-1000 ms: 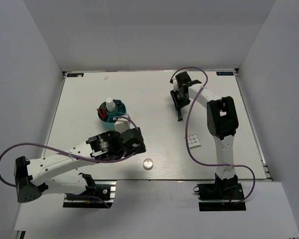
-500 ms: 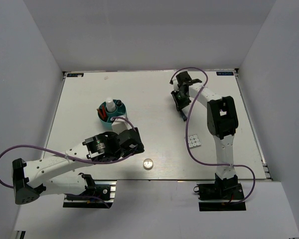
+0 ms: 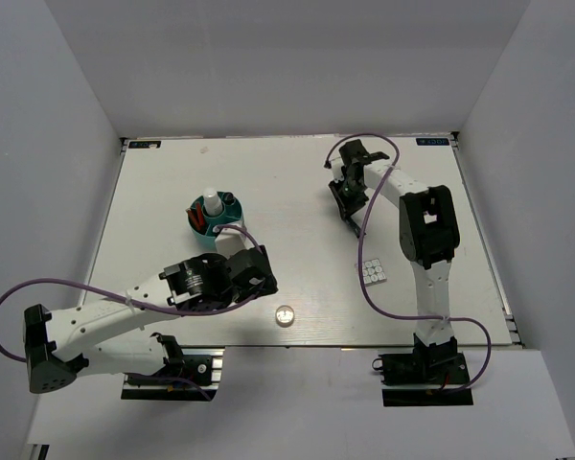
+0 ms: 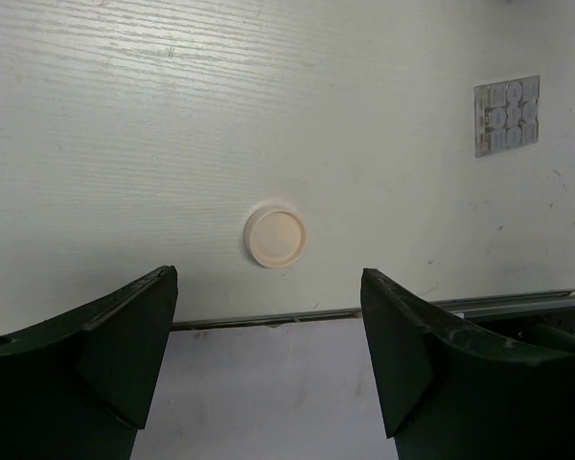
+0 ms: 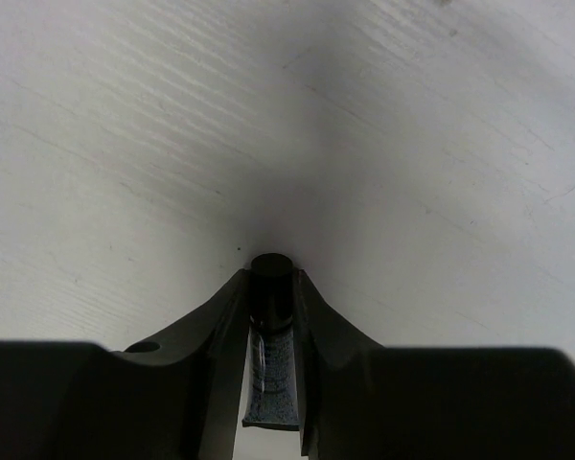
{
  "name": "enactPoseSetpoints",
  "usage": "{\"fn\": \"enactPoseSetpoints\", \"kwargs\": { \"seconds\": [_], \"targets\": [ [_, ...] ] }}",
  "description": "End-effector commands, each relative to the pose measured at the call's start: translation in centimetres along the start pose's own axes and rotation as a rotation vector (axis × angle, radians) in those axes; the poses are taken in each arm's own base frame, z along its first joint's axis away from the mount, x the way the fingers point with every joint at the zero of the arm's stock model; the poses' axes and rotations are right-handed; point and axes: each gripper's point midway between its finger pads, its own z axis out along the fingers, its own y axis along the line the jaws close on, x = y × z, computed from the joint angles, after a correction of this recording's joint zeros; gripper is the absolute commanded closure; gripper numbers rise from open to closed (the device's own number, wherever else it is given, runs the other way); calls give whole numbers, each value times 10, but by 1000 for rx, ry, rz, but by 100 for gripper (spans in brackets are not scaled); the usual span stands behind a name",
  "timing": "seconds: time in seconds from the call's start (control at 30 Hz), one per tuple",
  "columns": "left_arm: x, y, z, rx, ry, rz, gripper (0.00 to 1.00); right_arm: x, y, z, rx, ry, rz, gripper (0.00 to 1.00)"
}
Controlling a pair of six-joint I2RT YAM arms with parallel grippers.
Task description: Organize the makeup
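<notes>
My right gripper (image 3: pixel 347 204) at the table's back right is shut on a short black tube (image 5: pixel 271 321), cap forward, just above the table; the wrist view shows it between the jaws of this gripper (image 5: pixel 271 280). My left gripper (image 3: pixel 260 280) is open and empty, a little left of a tiny round clear jar (image 3: pixel 285 313). In the left wrist view the jar (image 4: pixel 275 237) lies ahead of the open left gripper (image 4: pixel 268 280). A square grey-panned palette (image 3: pixel 372 272) lies flat on the right and also shows in the left wrist view (image 4: pixel 506 115). A white bottle (image 3: pixel 211 202) and red and black pencils (image 3: pixel 197 219) stand in a teal holder (image 3: pixel 232 217).
The table's near edge (image 4: pixel 364 311) runs just on the near side of the jar, with a drop beyond it. White walls close the table at the left, back and right. The purple cables loop over both arms.
My right gripper has turned the black tube slightly and moved a little toward the near edge. My left arm has barely moved.
</notes>
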Motion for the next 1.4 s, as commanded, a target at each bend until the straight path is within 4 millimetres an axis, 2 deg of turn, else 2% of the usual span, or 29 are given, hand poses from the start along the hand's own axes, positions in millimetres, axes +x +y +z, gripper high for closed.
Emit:
{"fn": "enactPoseSetpoints", "kwargs": {
  "seconds": [0.0,0.2,0.23,0.8,0.97,1.1,1.17,1.27,1.33,1.37],
  "targets": [
    [-8,1,-5,15,-40,-21,13,47,5,7,-15,170,-30,72],
    [-9,2,-5,17,-46,-23,13,58,1,11,10,209,-69,67],
    [-9,2,-5,18,-45,-23,13,60,-5,11,37,217,-73,66],
    [-10,3,-6,22,-53,-27,13,68,-6,16,47,291,-150,66],
    [-11,4,-8,24,-57,-29,13,72,-4,19,39,312,-161,70],
    [-12,5,-9,26,-59,-31,13,71,2,21,27,310,-175,78],
    [-13,5,-10,30,-61,-31,14,67,1,19,24,300,-171,81],
    [-17,1,-14,48,-70,-37,14,43,9,6,-31,222,-191,87],
    [-21,-6,-17,81,-78,-36,14,11,22,-10,-99,111,-242,87],
    [-22,-9,-18,93,-83,-24,14,-9,33,-26,-148,29,-263,89]
  ]
}}
